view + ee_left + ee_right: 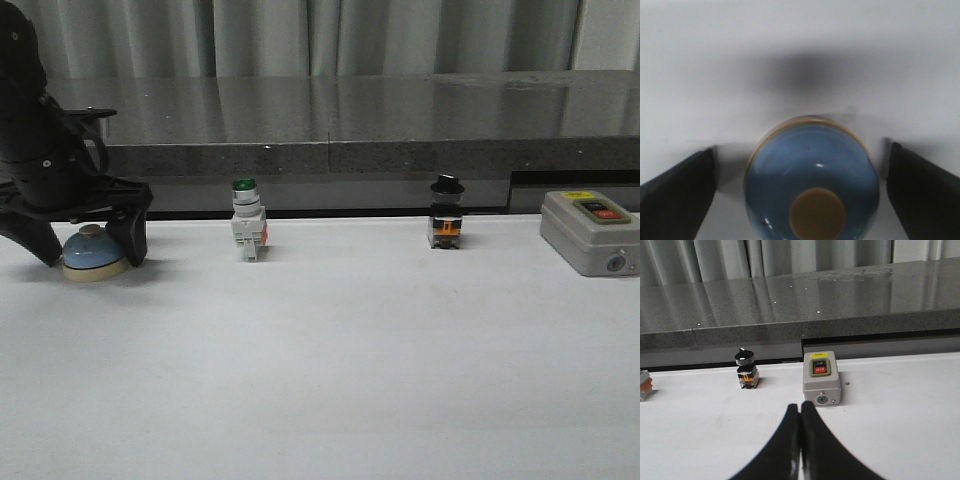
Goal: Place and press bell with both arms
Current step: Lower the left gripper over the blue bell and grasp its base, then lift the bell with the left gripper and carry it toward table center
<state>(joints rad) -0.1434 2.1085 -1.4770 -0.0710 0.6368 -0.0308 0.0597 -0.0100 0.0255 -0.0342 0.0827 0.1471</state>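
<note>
The bell sat on the white table out at about nine o'clock in the front view, with the left gripper lowered over it and spread wide, one finger on each side. In the left wrist view a strip of bare table showed between each finger and the blue dome, so nothing was gripped; the straddling pose looked suited either to closing on the base for a lift or to letting go after a set-down, and which one could not be told. The right gripper hung with its fingers pressed together, empty, pointing at twelve o'clock toward the grey on/off box (perhaps kept closed to serve as a blunt tip for the cream button). The right arm did not show in the front view, and the left arm was cut off by the frame edge. The bell's near rim was cropped in the wrist view, and its base was partly hidden behind the fingers from the front.
</note>
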